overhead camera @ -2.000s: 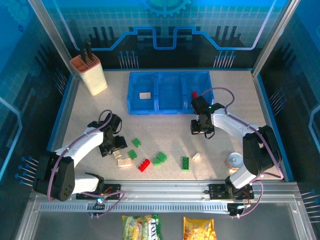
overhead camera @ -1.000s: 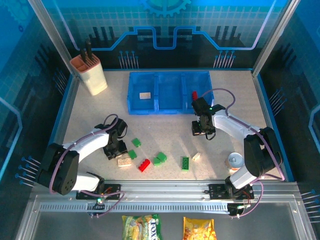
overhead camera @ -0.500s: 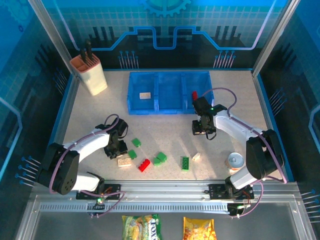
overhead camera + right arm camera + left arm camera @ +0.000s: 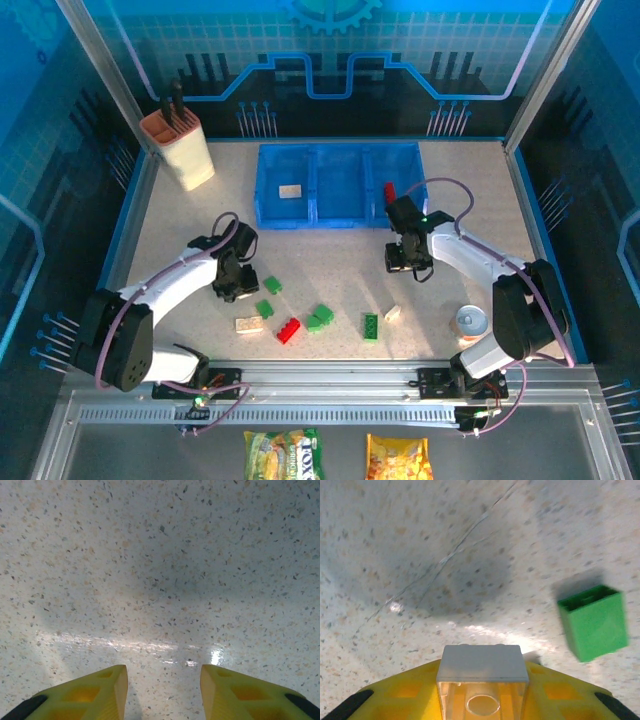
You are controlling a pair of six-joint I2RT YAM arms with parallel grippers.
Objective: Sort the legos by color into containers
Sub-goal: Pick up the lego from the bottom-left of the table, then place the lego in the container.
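Left claw (image 4: 232, 283) is clamped on a cream brick (image 4: 482, 664). The wrist view shows it pinched square between the yellow fingers (image 4: 395, 700), and its shadow on the table (image 4: 420, 555) suggests it is just clear of the surface. A green brick (image 4: 592, 622) lies loose just to the right of it.

So this looks like the carry step: brick picked, drop not yet made. The bins (image 4: 338, 212) sit well up the table. The left bin holds another cream piece (image 4: 290, 190), so that is the likely target. The next move calls for a lift high enough to clear the near wall, then a reach forward and to the right, opening only once the brick is over that left bin.

Right claw (image 4: 162, 682) is partly open with nothing in it, hovering over bare table between the bins and the loose bricks (image 4: 320, 317). Green, red and cream pieces wait on the table, so plenty of sorting is left.
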